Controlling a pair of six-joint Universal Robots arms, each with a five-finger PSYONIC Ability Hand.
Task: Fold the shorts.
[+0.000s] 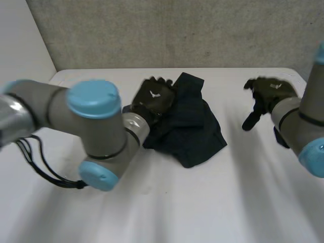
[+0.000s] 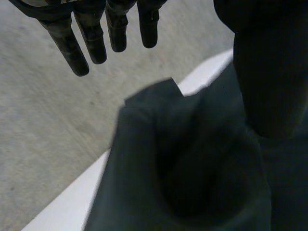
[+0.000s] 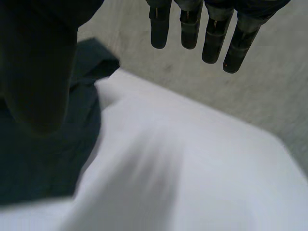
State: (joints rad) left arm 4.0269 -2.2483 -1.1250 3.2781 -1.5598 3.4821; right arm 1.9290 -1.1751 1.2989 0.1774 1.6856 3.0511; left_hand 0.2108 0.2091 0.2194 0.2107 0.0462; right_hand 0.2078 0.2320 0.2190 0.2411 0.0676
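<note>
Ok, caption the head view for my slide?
Left hand open over the crumpled dark shorts; right hand open above the white table.

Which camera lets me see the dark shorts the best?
The head view: the whole shorts lie crumpled on the table, with the left hand at one edge. The left wrist view gives a close-up of a raised fold; the right wrist view catches one side.

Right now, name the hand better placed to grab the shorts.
Left, probably. The left hand is open over the shorts; the right hand is open over bare table, apart from them.
</note>
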